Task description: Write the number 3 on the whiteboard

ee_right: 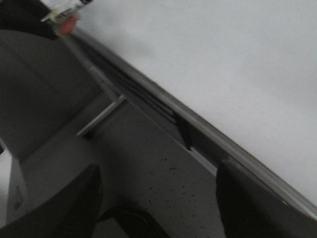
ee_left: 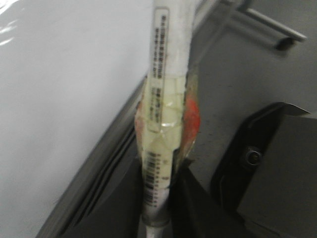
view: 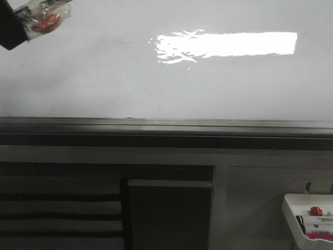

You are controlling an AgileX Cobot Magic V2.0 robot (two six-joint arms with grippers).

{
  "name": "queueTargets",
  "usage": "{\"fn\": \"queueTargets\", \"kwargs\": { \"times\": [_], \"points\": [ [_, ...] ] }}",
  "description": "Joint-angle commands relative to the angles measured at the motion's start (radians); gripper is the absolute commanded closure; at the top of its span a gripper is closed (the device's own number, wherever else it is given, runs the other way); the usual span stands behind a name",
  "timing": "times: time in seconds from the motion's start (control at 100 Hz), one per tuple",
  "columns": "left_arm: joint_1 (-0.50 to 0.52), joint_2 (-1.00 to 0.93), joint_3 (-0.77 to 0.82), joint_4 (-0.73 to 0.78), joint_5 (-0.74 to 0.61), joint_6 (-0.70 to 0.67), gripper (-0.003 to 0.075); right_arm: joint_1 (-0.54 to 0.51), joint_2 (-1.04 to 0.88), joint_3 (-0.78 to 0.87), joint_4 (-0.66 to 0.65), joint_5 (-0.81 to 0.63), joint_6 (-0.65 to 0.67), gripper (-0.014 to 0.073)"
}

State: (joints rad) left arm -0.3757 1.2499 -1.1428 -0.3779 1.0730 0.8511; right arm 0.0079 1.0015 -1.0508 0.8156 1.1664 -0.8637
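Note:
The whiteboard fills the upper front view, glossy white with a grey metal rim and a bright light reflection. No marker stroke shows on it; the number 3 is not in view. My left gripper is shut on a white marker wrapped in yellowish tape with a red part. In the front view it sits at the top left corner, the marker over the board. My right gripper is open and empty, below the board's rim; the marker shows far off there.
A small white marker tray holding a red-capped marker stands at the lower right. Below the rim are a dark panel and horizontal slats.

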Motion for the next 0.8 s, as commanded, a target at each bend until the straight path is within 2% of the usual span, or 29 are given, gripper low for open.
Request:
{"fn": "queueTargets", "kwargs": {
  "times": [0.0, 0.14, 0.24, 0.36, 0.5, 0.66, 0.79],
  "points": [
    [-0.03, -0.029, -0.048, -0.119, 0.059, 0.12, 0.0739, 0.058, 0.06, -0.069, 0.087, 0.013, -0.145, 0.0165],
    [-0.085, -0.029, -0.053, -0.12, 0.068, 0.125, 0.0739, 0.257, 0.163, -0.119, 0.04, -0.073, -0.272, 0.0165],
    [-0.116, -0.029, -0.053, -0.118, 0.068, 0.149, 0.0739, 0.388, 0.225, -0.157, -0.053, -0.151, -0.274, 0.0165],
    [-0.139, -0.029, -0.053, -0.118, 0.06, 0.184, 0.0739, 0.513, 0.303, -0.222, -0.103, -0.183, -0.276, 0.0165],
    [-0.146, -0.029, -0.053, -0.118, 0.053, 0.213, 0.0739, 0.584, 0.39, -0.301, -0.111, -0.163, -0.278, 0.0165],
    [-0.146, -0.029, -0.053, -0.114, 0.053, 0.218, 0.0739, 0.61, 0.441, -0.362, -0.111, -0.161, -0.278, 0.0169],
    [-0.146, -0.029, -0.053, -0.112, 0.05, 0.218, 0.0739, 0.633, 0.452, -0.373, -0.111, -0.163, -0.284, 0.026]
  ]
}}
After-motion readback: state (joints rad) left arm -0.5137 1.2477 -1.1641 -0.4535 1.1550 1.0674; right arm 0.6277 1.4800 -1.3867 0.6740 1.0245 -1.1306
